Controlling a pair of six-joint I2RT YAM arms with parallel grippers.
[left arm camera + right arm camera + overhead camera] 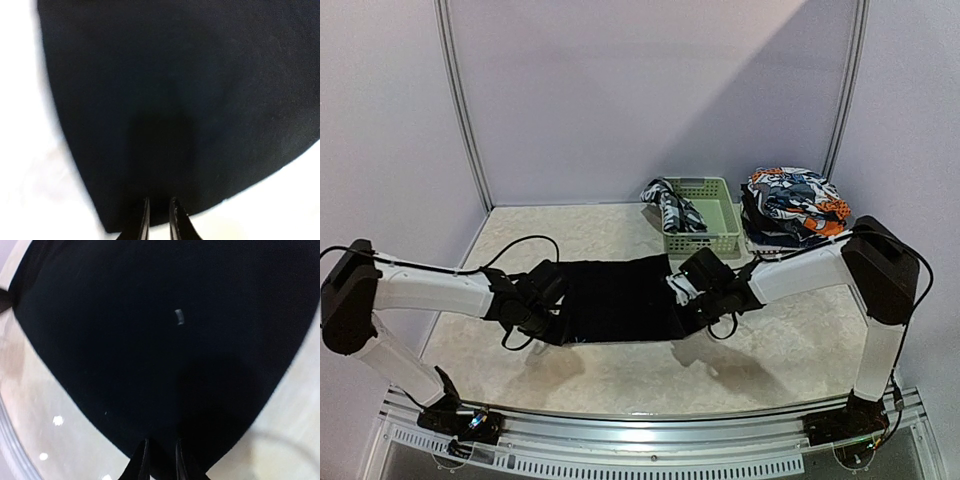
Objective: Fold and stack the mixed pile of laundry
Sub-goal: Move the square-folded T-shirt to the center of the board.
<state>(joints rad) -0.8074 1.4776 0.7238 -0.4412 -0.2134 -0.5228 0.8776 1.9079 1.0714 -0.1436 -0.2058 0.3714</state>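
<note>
Pale tabletop (620,375): one black cloth (615,298), held by neither left gripper (159,202) nor right gripper (162,442).

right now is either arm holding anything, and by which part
Neither holds anything: left jaws are opening at the black cloth's left edge near a corner, right jaws at its right-hand corner.

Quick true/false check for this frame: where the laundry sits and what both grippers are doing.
1. The black cloth is spread out, not bunched. True.
2. The left gripper is wide open over bare table. False: its fingers are slightly open at the cloth's corner.
3. The checked shirt hangs over the left rim of the green basket. True.
4. The printed pieces lie inside the basket. False: they are stacked beside it, on its right.
5. The right gripper is opening at the cloth's edge. True.
</note>
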